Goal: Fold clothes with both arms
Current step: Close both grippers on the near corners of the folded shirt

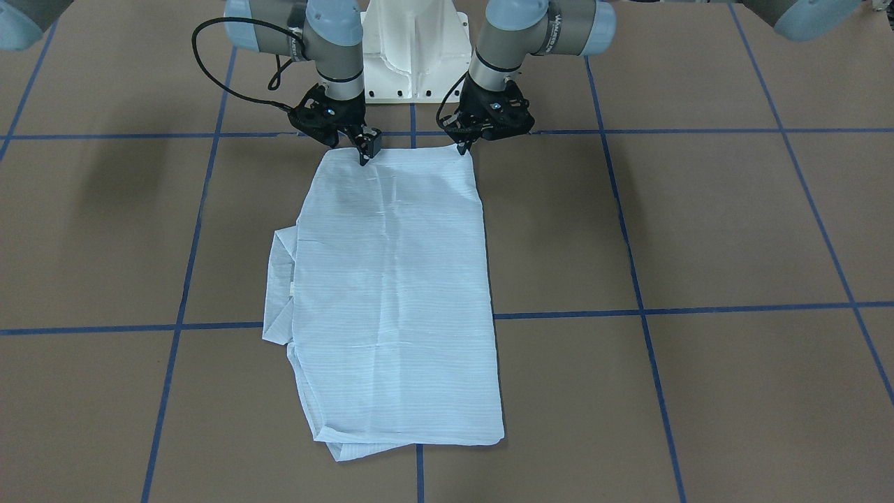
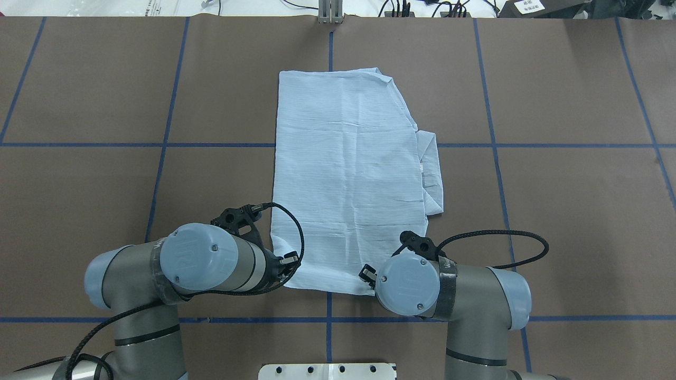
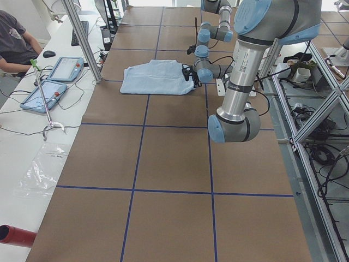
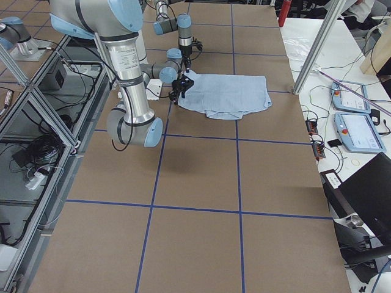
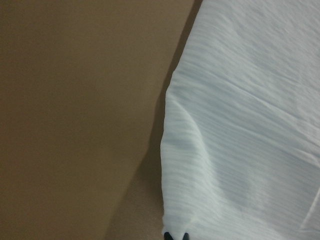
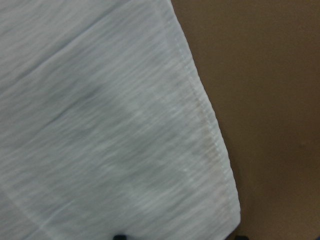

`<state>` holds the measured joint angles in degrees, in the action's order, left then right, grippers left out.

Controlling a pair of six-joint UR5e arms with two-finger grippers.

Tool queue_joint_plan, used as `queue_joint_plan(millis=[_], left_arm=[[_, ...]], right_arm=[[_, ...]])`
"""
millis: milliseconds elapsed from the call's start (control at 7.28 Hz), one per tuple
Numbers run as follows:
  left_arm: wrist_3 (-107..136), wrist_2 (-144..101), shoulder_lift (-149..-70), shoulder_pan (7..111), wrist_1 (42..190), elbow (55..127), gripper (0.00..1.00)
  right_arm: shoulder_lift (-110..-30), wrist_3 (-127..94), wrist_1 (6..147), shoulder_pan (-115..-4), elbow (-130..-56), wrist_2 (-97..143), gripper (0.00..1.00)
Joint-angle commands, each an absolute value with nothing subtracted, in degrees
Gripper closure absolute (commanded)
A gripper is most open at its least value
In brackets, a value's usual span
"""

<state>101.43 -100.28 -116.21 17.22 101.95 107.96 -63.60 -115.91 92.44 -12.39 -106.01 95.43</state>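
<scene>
Left gripper [image 1: 462, 148] comes nearest to us. Its fingertips are pressed together on the near corner of the shirt [image 2: 348, 174], at about 7 o'clock of the cloth as seen from over the robot's shoulders. In the wrist view we see the fabric ridge up toward those tips.

At about 5 o'clock of the cloth we find the right gripper [image 1: 366, 150]. Its jaws stand wide apart, and its wrist view shows the stitched hem and a corner lying between the two tips, with nothing pinched.

Both arms bend down over this near edge, the left arm [image 2: 200, 258] from 8 o'clock and the right arm [image 2: 422, 285] from 4 o'clock. The white base [image 2: 327, 371] sits at 6 o'clock between them.

From there the shirt runs away toward 12 o'clock as one long, flat, creased panel on the brown table [image 2: 554, 211]. It lies across a blue line [image 2: 105, 144] near the table's middle. We see no buttons on the upper face. Midway along the 3 o'clock side a folded flap [image 2: 432, 174] pokes out from under the panel.

Past the far hem, at 12 o'clock, a metal post [image 2: 330, 11] and some cables stand at the table's edge. In the left side view a seated person [image 3: 16, 41] and two tablets [image 3: 65, 68] show beyond it.
</scene>
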Motion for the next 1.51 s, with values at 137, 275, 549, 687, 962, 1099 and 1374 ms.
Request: queue_joint_plan(millis=[137, 275, 549, 687, 962, 1099, 1374], left_arm=[[101.16, -100.28, -116.19, 17.84, 101.95, 107.93, 1.0], [101.08, -100.28, -116.28, 17.93, 101.95, 107.84, 1.0], [100.99, -100.28, -116.28, 17.93, 101.95, 107.75, 1.0], [100.99, -100.28, -116.28, 17.93, 101.95, 107.75, 1.0], [100.9, -100.28, -116.37, 18.45, 101.95, 108.01, 1.0], [100.9, -100.37, -116.63, 18.89, 101.95, 109.24, 1.0], [100.37, -101.59, -116.28, 19.16, 95.24, 116.76, 1.0]], right_arm=[[-63.54, -115.93, 92.46, -12.65, -106.08, 95.45, 0.95], [-63.54, -115.93, 92.46, -13.18, -106.08, 95.45, 1.0], [-63.37, -115.93, 92.46, -14.15, -106.26, 95.54, 1.0], [-63.28, -115.84, 92.46, -14.41, -106.43, 95.54, 1.0], [-62.32, -115.84, 92.46, -15.46, -107.13, 95.89, 1.0], [-62.4, -115.93, 92.46, -16.77, -110.18, 97.19, 1.0], [-63.1, -116.19, 93.08, -17.14, -116.26, 97.29, 1.0]])
